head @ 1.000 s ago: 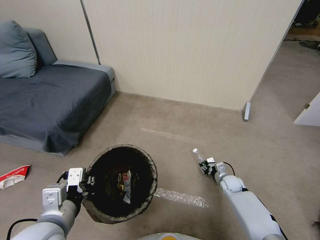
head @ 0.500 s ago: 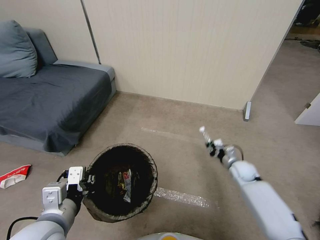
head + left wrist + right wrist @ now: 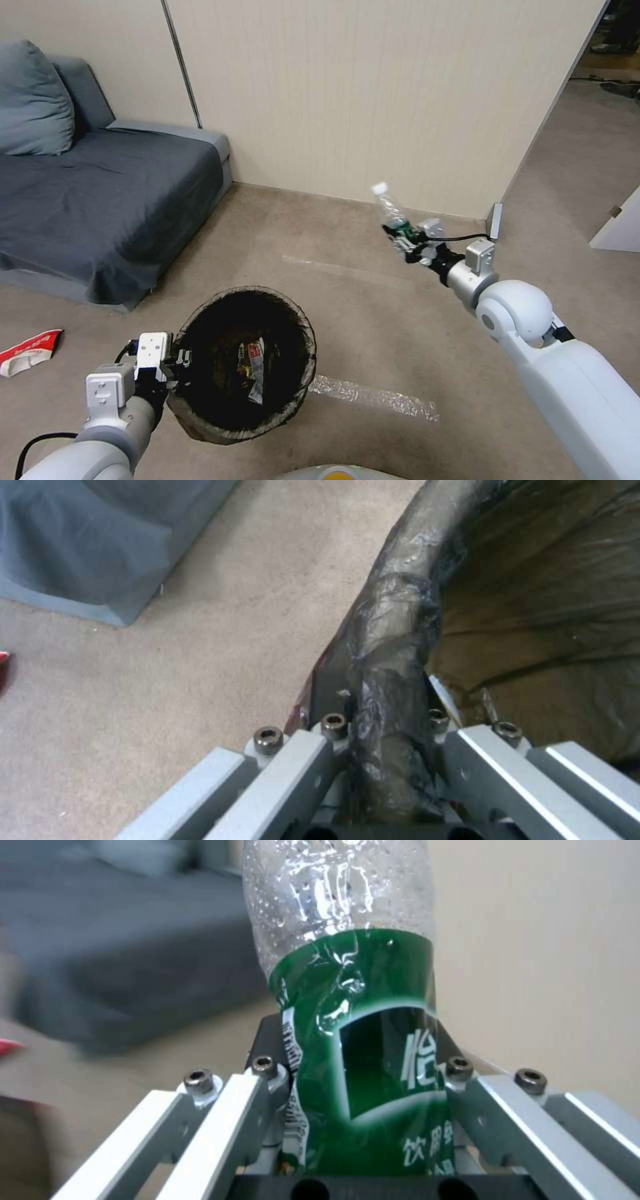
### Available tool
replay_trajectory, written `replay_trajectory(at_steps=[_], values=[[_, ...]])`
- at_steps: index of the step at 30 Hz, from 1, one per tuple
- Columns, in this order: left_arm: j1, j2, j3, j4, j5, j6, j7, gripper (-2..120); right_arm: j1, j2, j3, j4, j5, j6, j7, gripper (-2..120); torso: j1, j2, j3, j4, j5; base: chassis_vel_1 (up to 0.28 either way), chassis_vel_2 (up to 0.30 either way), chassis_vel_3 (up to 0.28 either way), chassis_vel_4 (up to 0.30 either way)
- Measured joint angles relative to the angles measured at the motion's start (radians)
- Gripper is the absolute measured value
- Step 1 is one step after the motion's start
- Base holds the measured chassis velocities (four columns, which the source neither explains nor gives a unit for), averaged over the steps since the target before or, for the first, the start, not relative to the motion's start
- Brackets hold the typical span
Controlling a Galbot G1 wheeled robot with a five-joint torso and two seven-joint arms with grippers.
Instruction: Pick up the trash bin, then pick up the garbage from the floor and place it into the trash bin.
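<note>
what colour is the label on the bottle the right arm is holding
Green with white lettering on the bottle, clearest in the right wrist view.

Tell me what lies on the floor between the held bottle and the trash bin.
Head view: bare carpet with a faint pale tape strip between the bottle, held in the right gripper, and the trash bin, held by the left gripper. No litter there.

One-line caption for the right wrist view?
Right end effector shut on a clear bottle with green label, held aloft.
</note>
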Motion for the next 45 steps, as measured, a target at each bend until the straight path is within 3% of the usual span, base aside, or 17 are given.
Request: replay_trajectory(at_steps=[2, 8, 10, 17, 36, 38, 43, 45], values=[[0.000, 0.000, 0.002, 0.000, 0.001, 0.000, 0.001, 1, -0.006, 0.001, -0.033, 0.095, 0.036, -0.038, 0.011, 22, 0.000, 0.000, 0.000, 0.0001, -0.0003, 0.000, 0.000, 0.000, 0.000], [-0.001, -0.004, 0.007, 0.000, 0.004, 0.000, 0.001, 1, -0.014, 0.025, -0.138, 0.178, 0.043, -0.060, 0.055, 22, 0.000, 0.000, 0.000, -0.0001, -0.0001, 0.000, 0.000, 0.000, 0.000], [-0.003, -0.004, 0.009, 0.000, 0.006, 0.000, 0.003, 1, -0.019, 0.047, -0.227, 0.200, 0.040, -0.072, 0.086, 22, 0.000, 0.000, 0.000, 0.0002, 0.0000, 0.000, 0.000, 0.000, 0.000], [-0.004, -0.008, 0.009, 0.000, 0.007, 0.000, 0.003, 1, -0.055, 0.050, -0.341, 0.209, 0.012, -0.085, 0.116, 22, 0.000, 0.000, 0.000, 0.0000, 0.0000, 0.000, 0.000, 0.000, 0.000], [-0.005, -0.012, 0.012, 0.000, 0.007, 0.000, 0.008, 1, -0.106, 0.060, -0.474, 0.189, -0.076, -0.080, 0.142, 22, 0.000, 0.000, 0.000, 0.0001, 0.0000, 0.000, 0.000, 0.000, 0.000], [-0.005, -0.012, 0.011, 0.000, 0.007, 0.000, 0.008, 1, -0.109, 0.062, -0.478, 0.189, -0.081, -0.080, 0.142, 26, 0.000, 0.000, 0.000, 0.0000, 0.0000, 0.000, 0.000, 0.000, 0.000], [-0.004, -0.018, 0.012, 0.000, 0.011, 0.000, 0.010, 1, -0.113, 0.067, -0.502, 0.199, -0.097, -0.084, 0.162, 51, 0.000, 0.000, 0.000, 0.0000, 0.0001, 0.000, 0.000, 0.000, 0.000], [-0.004, -0.018, 0.012, 0.000, 0.011, 0.000, 0.011, 1, -0.113, 0.067, -0.504, 0.201, -0.098, -0.085, 0.164, 52, 0.000, 0.000, 0.000, 0.0000, 0.0000, 0.000, 0.000, 0.000, 0.000]])
